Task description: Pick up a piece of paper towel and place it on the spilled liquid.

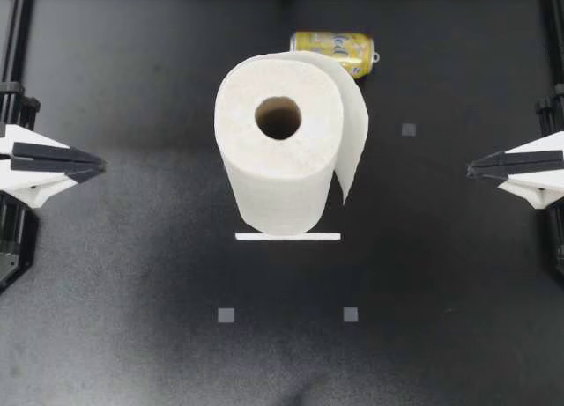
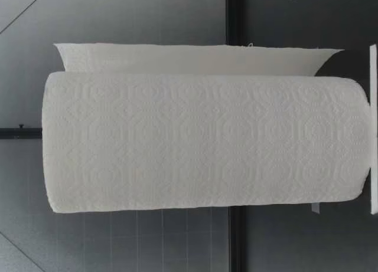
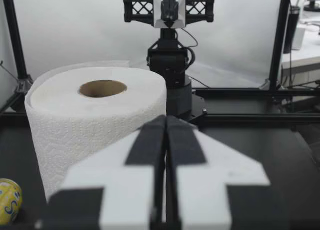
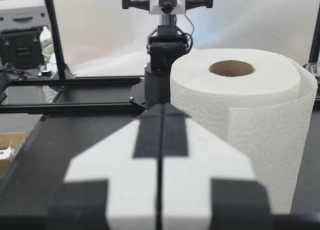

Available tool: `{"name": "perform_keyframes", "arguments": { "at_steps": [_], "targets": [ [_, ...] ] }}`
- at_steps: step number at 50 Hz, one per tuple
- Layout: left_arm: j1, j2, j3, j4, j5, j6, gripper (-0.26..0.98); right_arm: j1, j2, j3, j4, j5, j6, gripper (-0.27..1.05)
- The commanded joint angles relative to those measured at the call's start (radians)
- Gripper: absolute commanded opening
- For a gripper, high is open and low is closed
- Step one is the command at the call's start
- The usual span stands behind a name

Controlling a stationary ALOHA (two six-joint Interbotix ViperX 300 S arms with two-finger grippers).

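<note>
Task looks unstarted. Left gripper (image 1: 99,166), right gripper (image 1: 471,168) out at table sides, fingers pressed together, empty. Paper towel roll (image 1: 280,151) upright mid-table, loose sheet (image 1: 354,146) hanging toward right arm. Tipped can (image 1: 333,50) behind; no spill visible. Next, probably: right opens, reaches for sheet.

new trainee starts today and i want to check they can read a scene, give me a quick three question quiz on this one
1. True or false: the paper towel roll stands upright on the table, with one loose sheet hanging down its side.
2. Where is the yellow can?
A. Held in a gripper
B. Lying on its side on the table near the roll
C. Standing on top of the roll
3. Fill in the gap: the fingers of the left gripper and the right gripper are ____, with nothing between them.

Key: 1 true; 2 B; 3 shut.
</note>
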Motion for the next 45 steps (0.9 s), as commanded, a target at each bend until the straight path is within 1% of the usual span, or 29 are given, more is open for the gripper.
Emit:
{"name": "perform_keyframes", "arguments": {
  "at_steps": [1, 3, 6, 12, 17, 24, 30, 35, 41, 45],
  "targets": [
    [0.014, 0.023, -0.018, -0.003, -0.009, -0.011, 0.18, 0.002, 0.009, -0.011, 0.0, -0.008, 0.002, 0.12],
    [0.014, 0.032, -0.025, -0.005, -0.009, -0.009, 0.13, 0.002, 0.014, -0.012, -0.002, -0.008, 0.002, 0.05],
    [0.014, 0.043, -0.034, -0.005, -0.011, -0.009, 0.1, 0.002, 0.023, -0.017, -0.002, -0.008, 0.002, 0.0],
    [0.014, 0.077, -0.063, -0.005, -0.012, -0.008, 0.09, 0.002, 0.049, -0.037, 0.0, 0.005, 0.002, 0.0],
    [0.014, 0.124, -0.106, -0.005, -0.012, -0.008, 0.09, 0.002, 0.083, -0.084, 0.0, 0.077, -0.002, -0.01],
    [0.021, 0.229, -0.19, -0.005, -0.009, -0.005, 0.09, 0.002, 0.127, -0.178, -0.008, 0.301, -0.005, -0.01],
    [0.061, 0.336, -0.267, -0.008, -0.006, -0.005, 0.09, 0.002, 0.16, -0.278, -0.035, 0.56, -0.003, -0.01],
    [0.086, 0.419, -0.319, -0.008, -0.005, -0.003, 0.09, 0.002, 0.186, -0.337, -0.064, 0.718, 0.005, -0.01],
    [0.109, 0.506, -0.387, -0.008, 0.014, 0.0, 0.09, 0.002, 0.233, -0.403, -0.12, 0.879, 0.029, -0.01],
    [0.126, 0.552, -0.433, -0.008, 0.057, 0.005, 0.09, 0.002, 0.275, -0.445, -0.187, 0.986, 0.077, -0.01]
  ]
}}
